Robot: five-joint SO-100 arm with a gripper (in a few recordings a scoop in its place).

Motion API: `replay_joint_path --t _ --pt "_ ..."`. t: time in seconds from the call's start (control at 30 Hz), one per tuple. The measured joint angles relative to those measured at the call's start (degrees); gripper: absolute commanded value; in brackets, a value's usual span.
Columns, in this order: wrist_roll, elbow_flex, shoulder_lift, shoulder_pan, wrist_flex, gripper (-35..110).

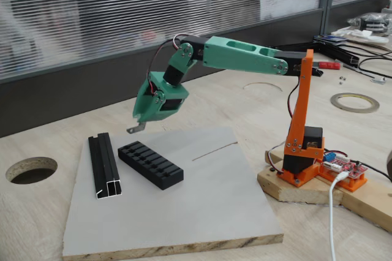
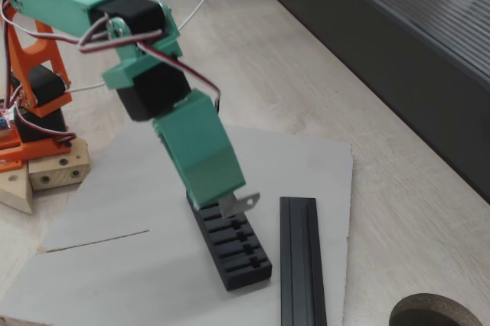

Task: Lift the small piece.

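We log: green gripper [image 1: 144, 125] clamped on the small grey bent bracket [image 2: 241, 203], held clear above the black ribbed block [image 1: 150, 164]; black channel rail [image 1: 104, 164] beside.

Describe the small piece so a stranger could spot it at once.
Start at the grey board on the wooden table and follow the green arm down to the gripper. The small piece is the tiny grey bent metal tab hanging from its tip, off the board. The ribbed block and channel rail are black and far bigger.
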State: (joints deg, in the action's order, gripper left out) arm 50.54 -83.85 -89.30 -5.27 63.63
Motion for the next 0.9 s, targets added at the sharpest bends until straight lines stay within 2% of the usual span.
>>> replay_joint_path --t 0.3,0.9 --pt "0.0 0.0 -7.8 -0.4 0.1 5" --pt "0.0 0.0 -8.3 -0.4 0.1 5"
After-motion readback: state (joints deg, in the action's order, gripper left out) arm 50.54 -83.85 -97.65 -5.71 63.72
